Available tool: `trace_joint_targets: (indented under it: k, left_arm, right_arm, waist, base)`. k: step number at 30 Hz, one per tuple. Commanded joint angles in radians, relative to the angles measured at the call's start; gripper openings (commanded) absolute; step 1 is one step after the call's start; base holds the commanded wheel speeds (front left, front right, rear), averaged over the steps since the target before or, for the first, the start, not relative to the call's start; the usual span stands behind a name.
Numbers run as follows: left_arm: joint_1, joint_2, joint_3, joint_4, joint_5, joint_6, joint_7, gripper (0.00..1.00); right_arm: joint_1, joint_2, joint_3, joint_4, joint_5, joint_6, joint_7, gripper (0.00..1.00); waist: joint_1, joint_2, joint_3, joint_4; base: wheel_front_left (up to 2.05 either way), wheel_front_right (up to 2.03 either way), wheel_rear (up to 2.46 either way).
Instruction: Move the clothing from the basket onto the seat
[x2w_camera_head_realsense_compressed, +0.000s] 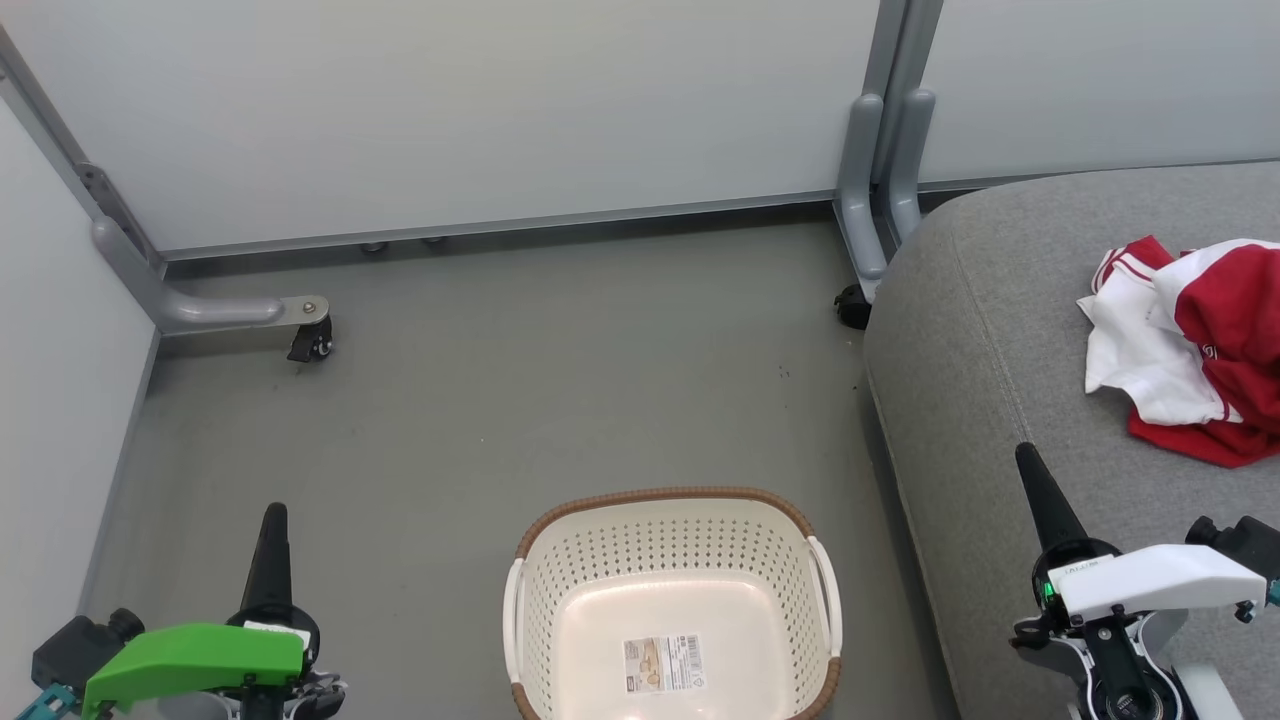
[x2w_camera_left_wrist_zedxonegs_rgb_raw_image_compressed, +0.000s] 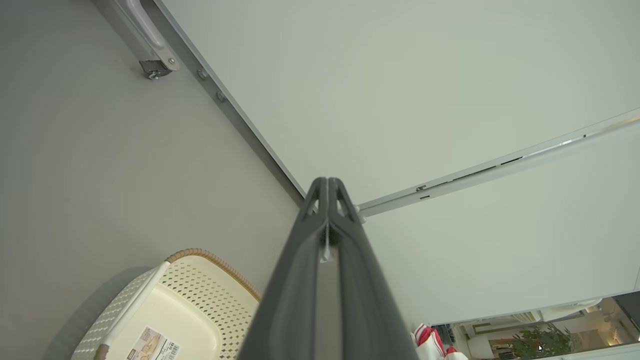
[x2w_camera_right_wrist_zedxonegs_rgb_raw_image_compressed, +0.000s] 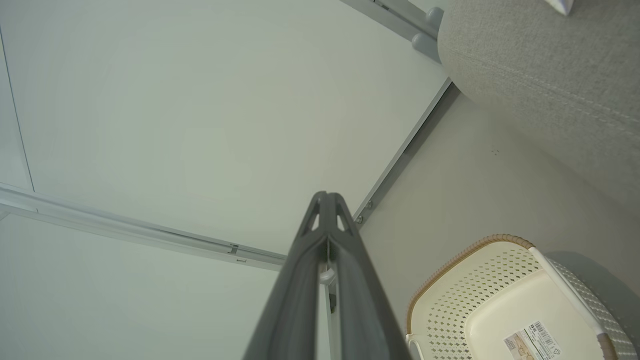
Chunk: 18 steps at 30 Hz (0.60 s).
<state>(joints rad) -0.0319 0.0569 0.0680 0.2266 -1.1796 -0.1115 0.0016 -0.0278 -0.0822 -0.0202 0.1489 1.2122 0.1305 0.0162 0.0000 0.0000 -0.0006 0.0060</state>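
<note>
Basket (x2w_camera_head_realsense_compressed: 665, 545) bears unreadable label sticker (x2w_camera_head_realsense_compressed: 663, 663); clothing (x2w_camera_head_realsense_compressed: 1190, 350) lies on seat (x2w_camera_head_realsense_compressed: 1000, 400)

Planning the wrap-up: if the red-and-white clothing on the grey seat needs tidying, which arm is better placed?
Right. The right end effector hangs over the grey woven-fabric seat, near the crumpled red-and-white clothing; the left end effector is over the floor to the left of the empty cream perforated basket.
</note>
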Motion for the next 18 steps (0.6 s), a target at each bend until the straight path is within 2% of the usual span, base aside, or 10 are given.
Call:
trace_joint_targets:
  k: [1,18]
  left_arm:
    - [-0.026,0.004,0.008,-0.007,-0.025,-0.005,0.008,0.00]
    - [-0.049,0.000,0.023,0.003,-0.178,-0.012,0.048,0.00]
  right_arm:
    - [-0.025,-0.006,-0.005,0.000,0.027,0.000,0.005,0.00]
    - [-0.047,-0.004,-0.022,0.035,0.181,0.000,0.026,0.00]
  waist:
    - [0.0000,0.0000,0.000,0.000]
    - [0.0000,0.0000,0.001,-0.002]
  base:
    - [0.00,0.00,0.00]
    - [0.00,0.00,0.00]
